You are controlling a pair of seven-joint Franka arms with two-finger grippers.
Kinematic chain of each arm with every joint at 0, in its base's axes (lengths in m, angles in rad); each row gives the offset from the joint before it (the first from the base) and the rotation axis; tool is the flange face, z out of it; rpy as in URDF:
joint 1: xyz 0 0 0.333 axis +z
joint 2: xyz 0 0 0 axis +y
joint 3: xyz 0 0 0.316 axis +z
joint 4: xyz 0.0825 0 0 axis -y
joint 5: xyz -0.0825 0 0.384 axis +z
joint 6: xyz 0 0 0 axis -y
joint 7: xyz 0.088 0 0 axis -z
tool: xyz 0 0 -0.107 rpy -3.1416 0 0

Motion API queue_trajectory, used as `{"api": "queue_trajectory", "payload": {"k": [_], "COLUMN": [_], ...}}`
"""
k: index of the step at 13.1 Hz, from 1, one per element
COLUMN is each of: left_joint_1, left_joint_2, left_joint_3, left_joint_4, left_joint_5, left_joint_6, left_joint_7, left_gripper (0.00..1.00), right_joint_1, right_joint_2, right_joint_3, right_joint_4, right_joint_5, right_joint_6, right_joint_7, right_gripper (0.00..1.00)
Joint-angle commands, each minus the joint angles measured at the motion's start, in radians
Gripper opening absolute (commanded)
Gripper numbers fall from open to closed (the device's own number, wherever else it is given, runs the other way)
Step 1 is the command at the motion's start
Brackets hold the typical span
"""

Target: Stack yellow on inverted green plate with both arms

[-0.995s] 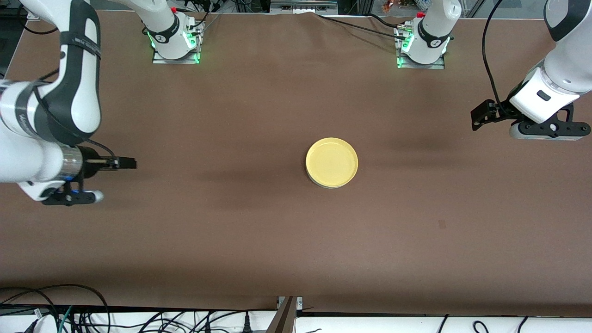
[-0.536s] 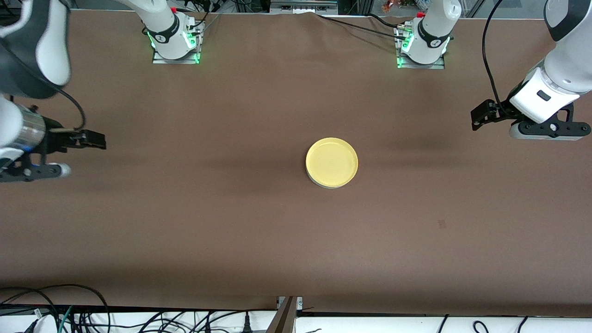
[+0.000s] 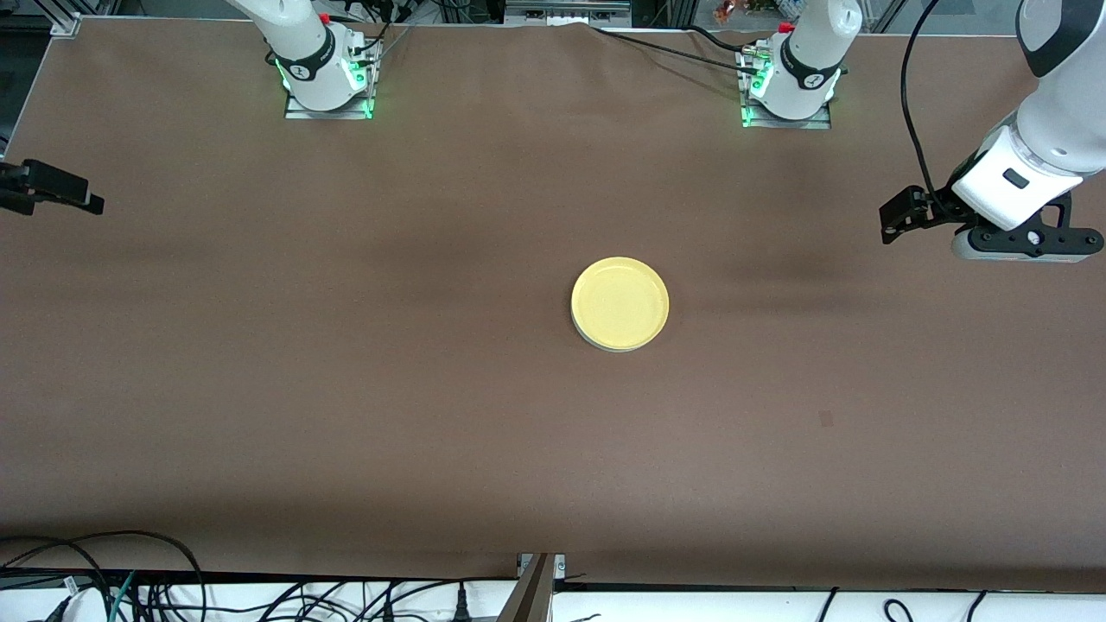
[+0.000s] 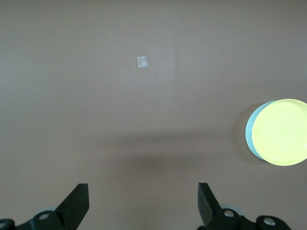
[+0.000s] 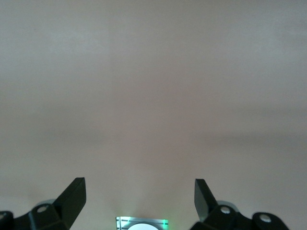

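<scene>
The yellow plate (image 3: 620, 301) lies right way up on the green plate (image 3: 596, 344) in the middle of the table; only a thin pale rim of the green plate shows under it. Both show in the left wrist view, the yellow plate (image 4: 283, 139) and the green rim (image 4: 249, 136). My left gripper (image 3: 894, 220) hangs open and empty over the left arm's end of the table, apart from the plates; it also shows in its wrist view (image 4: 143, 194). My right gripper (image 3: 82, 194) is open and empty over the right arm's end, as its wrist view (image 5: 138, 189) shows.
The table is covered by a brown cloth (image 3: 432, 415). A small pale tape mark (image 3: 826, 419) lies on it nearer the front camera than the left gripper. The arm bases (image 3: 327, 73) (image 3: 791, 82) stand along the table edge farthest from the front camera. Cables hang below the near edge.
My right arm has drawn back toward its own end of the table, mostly out of the front view. The left arm and the plates have not moved.
</scene>
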Motion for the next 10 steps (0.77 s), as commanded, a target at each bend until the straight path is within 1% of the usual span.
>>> {"api": "queue_trajectory", "payload": {"k": [1, 4, 8, 10], "left_joint_1": [0.000, 0.000, 0.000, 0.000], "left_joint_2": [0.008, 0.008, 0.008, 0.008], "left_joint_3": [0.000, 0.000, 0.000, 0.000], "left_joint_4": [0.023, 0.025, 0.023, 0.025], "left_joint_5": [-0.014, -0.014, -0.014, -0.014], "left_joint_6": [-0.021, -0.021, -0.021, -0.021], "left_joint_7": [0.016, 0.016, 0.016, 0.016], "left_gripper": [1.00, 1.00, 1.00, 1.00], "right_joint_1": [-0.070, -0.076, -0.081, -0.080], "right_joint_2": [-0.055, -0.054, -0.012, -0.008], "right_joint_3": [0.109, 0.125, 0.117, 0.117], "right_joint_4": [-0.050, -0.045, 0.010, 0.012], "right_joint_5": [-0.034, -0.036, -0.034, -0.034], "right_joint_6": [-0.003, -0.016, -0.037, -0.037], "right_joint_7": [0.109, 0.117, 0.106, 0.106], "right_gripper": [1.00, 1.00, 1.00, 1.00]}}
